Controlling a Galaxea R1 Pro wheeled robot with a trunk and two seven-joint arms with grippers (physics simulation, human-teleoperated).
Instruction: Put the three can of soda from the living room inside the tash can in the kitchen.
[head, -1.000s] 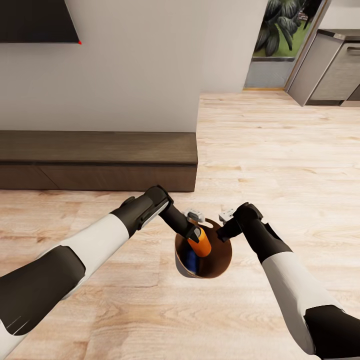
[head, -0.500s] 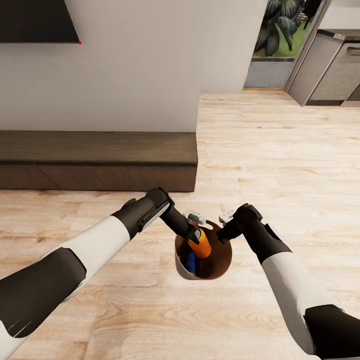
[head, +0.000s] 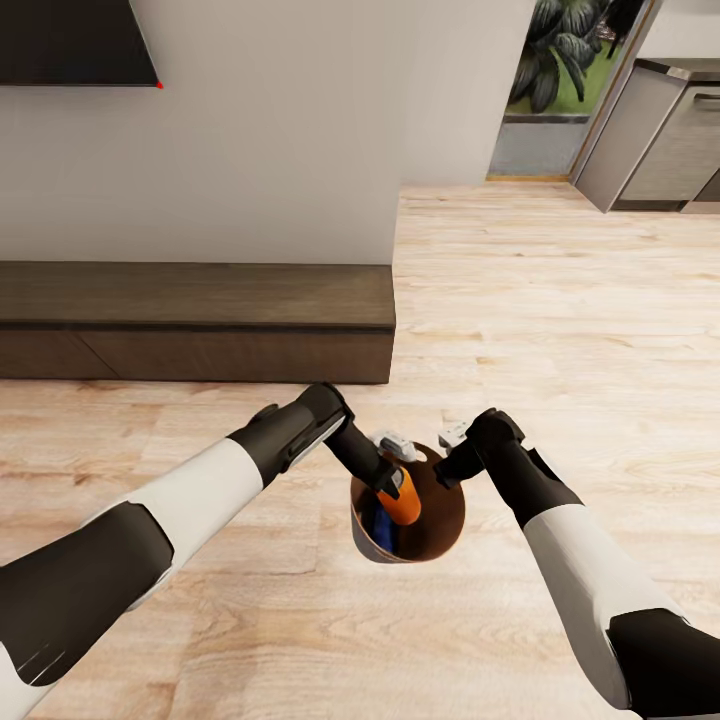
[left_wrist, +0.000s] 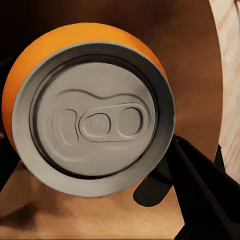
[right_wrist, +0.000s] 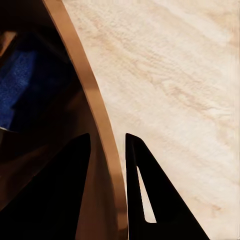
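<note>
Can going into the bin, mid-drop

The left gripper (head: 392, 480) has its fingers clamped on the orange soda can (head: 403, 500), tilted inside the trash can (head: 440, 525). The right gripper (head: 450, 462) pinches the bin's far-right rim (right_wrist: 95, 105) over the wood floor (head: 560, 330). Best release low, right side steady, then lift straight out.

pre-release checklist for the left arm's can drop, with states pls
1. Orange soda can with silver-grey top sits inside the mouth of the copper-brown trash can: ok.
2. Left gripper holds that can: ok, jaws on both sides.
3. Right gripper holds the trash can's rim: ok, wall between the jaws.
4. Room below the can: cannot tell; something blue lies inside.
5. Trash can on the light wood floor, in the living room: ok.
</note>
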